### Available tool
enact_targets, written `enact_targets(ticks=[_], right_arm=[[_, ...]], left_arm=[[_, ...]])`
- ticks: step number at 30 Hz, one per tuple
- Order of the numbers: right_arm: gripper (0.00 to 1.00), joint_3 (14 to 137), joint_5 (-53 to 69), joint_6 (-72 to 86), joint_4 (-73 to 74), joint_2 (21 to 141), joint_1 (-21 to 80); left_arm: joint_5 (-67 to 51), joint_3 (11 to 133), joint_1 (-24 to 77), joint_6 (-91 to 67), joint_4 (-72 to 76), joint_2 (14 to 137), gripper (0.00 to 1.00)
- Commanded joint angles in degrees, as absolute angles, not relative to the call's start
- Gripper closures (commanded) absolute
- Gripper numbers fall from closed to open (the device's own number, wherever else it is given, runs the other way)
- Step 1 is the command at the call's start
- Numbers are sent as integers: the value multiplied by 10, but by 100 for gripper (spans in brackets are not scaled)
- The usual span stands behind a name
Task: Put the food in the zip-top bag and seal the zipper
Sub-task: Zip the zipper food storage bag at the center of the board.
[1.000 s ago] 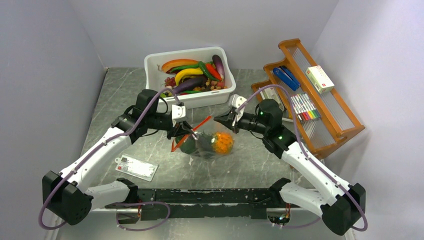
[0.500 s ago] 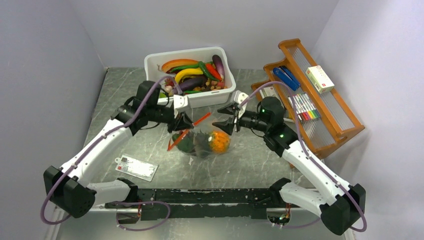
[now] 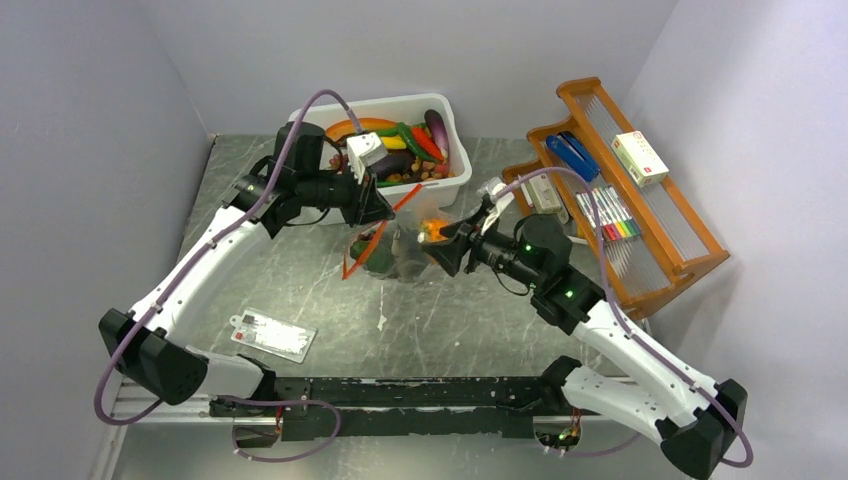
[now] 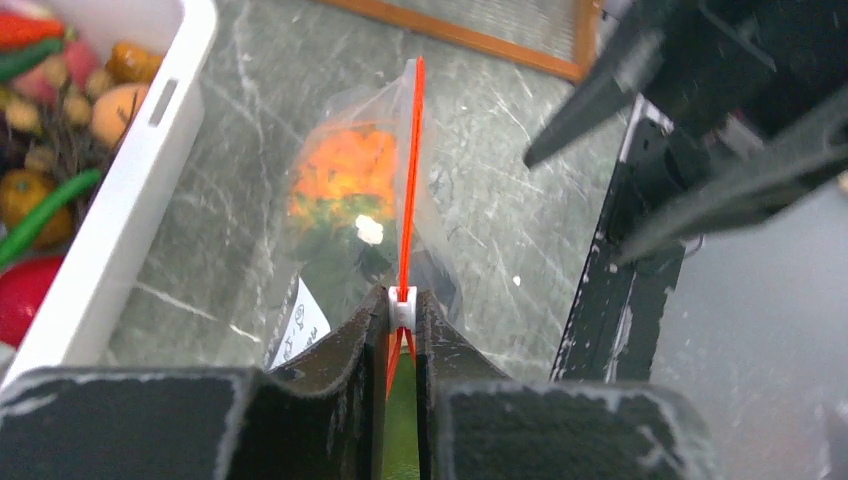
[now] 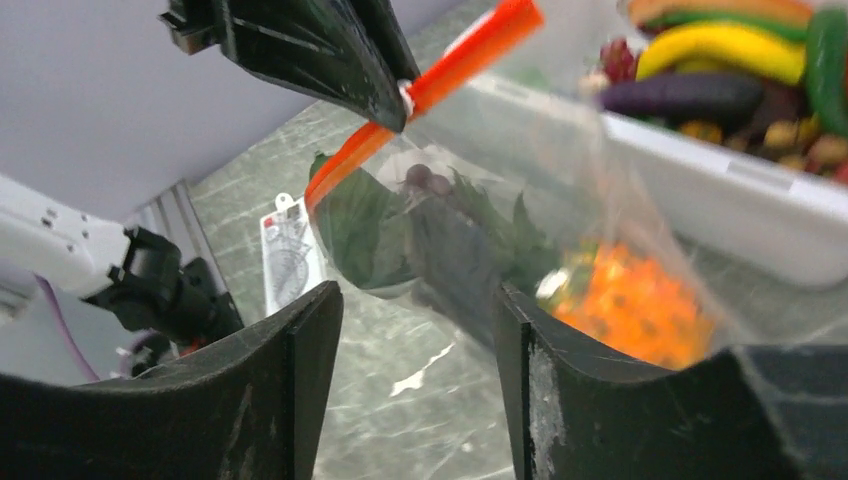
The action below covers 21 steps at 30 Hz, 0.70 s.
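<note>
The zip-top bag (image 3: 400, 258) hangs tilted above the table by its orange-red zipper (image 3: 354, 266). My left gripper (image 3: 388, 212) is shut on the zipper (image 4: 411, 170), pinching its small white slider (image 4: 402, 305). Inside the bag (image 5: 470, 225) lies the food: an orange pineapple (image 5: 632, 302), a dark grape bunch (image 5: 448, 250) and a green piece (image 5: 358, 232). My right gripper (image 3: 445, 250) is open just right of the bag, at the pineapple (image 3: 432, 230) end. Nothing sits between the right gripper's (image 5: 415, 330) fingers; the bag hangs just beyond them.
A white tub (image 3: 312, 128) of toy vegetables stands at the back, close behind the left gripper. A wooden rack (image 3: 668, 236) with pens and boxes is at the right. A flat white card (image 3: 272, 334) lies on the table at the near left.
My right gripper opened, let go of the bag's right end and stayed at about the same height beside it. My left gripper lifted the zipper up and back toward the tub, raising the bag.
</note>
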State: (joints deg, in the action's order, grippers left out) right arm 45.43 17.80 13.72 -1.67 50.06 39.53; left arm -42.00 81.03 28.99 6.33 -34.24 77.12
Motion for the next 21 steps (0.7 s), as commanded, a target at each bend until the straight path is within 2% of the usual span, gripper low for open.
enact_targets(ticks=[1, 7, 11, 17, 21], right_arm=[[47, 482, 42, 271, 38, 520, 436], [48, 433, -68, 309, -6, 536, 557], [44, 429, -132, 320, -7, 537, 618], [39, 437, -214, 389, -10, 606, 701], [38, 437, -283, 421, -42, 661, 734]], left_arm=[[-322, 861, 288, -75, -338, 784, 93], [-275, 812, 288, -229, -240, 772, 93], [-254, 794, 288, -327, -203, 775, 93], [-258, 787, 290, -380, -174, 797, 93], [-219, 759, 292, -383, -144, 787, 93]])
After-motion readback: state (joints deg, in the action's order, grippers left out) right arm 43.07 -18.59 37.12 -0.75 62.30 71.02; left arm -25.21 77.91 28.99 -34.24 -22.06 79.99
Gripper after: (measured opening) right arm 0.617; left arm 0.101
